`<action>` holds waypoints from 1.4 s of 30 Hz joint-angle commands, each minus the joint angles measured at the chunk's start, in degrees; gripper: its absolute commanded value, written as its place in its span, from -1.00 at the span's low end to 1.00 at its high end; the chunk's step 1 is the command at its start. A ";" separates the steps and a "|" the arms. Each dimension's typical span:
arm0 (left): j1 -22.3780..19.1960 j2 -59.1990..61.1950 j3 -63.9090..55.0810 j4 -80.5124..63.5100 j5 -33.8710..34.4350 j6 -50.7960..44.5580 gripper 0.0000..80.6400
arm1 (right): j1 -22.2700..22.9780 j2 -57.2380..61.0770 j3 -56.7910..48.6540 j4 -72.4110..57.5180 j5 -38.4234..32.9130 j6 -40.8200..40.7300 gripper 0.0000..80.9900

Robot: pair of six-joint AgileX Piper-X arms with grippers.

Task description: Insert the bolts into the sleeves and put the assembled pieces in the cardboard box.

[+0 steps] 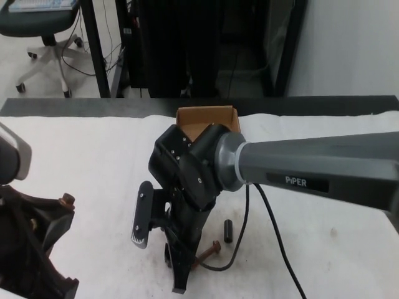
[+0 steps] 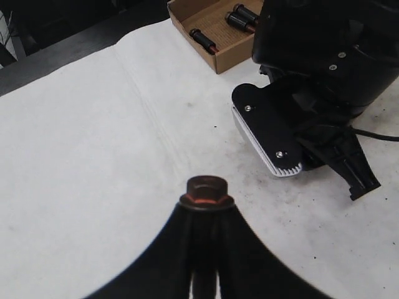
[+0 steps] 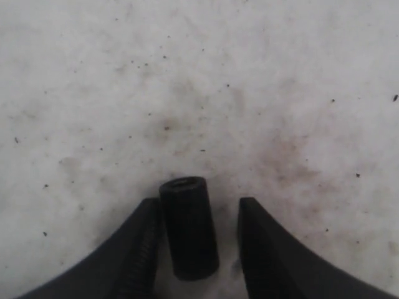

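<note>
**Near:** your left gripper [image 2: 206, 210] is pinched tight on a rusty hex-head bolt [image 2: 206, 189]. The bolt's head stands clear of the fingertips, over the white cloth [image 2: 93, 156] that covers the bench.

**Middle:** your right gripper [image 3: 198, 202] points down at the cloth with its fingers spread. A black sleeve [image 3: 189, 227] sits between them, close against one finger and apart from the other. In the high view, a loose bolt [image 1: 212, 249] and a loose sleeve [image 1: 228, 230] lie on the cloth just beside this gripper. You cannot tell whether that is the same sleeve.

**Far:** the cardboard box [image 1: 206, 115] stands open behind the right arm, with assembled pieces [image 2: 202, 40] lying inside it.
</note>
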 commanded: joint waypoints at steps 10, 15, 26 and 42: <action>0.13 -0.43 -0.25 -0.89 -3.08 1.27 -1.00 | 1.02 1.24 -1.64 2.21 0.41 12.89 -0.98; 0.13 -0.43 -0.25 -2.86 -3.08 1.17 -1.00 | 0.26 0.05 -4.55 3.26 -0.02 31.91 -0.98; 0.49 -0.43 -0.25 -30.81 -0.32 -6.65 -1.00 | -10.78 -19.34 -3.14 0.22 -21.73 44.83 -0.98; 0.49 28.16 -0.25 -94.27 42.44 -44.88 -1.00 | -16.01 -52.09 34.60 -31.72 -50.94 43.39 -0.98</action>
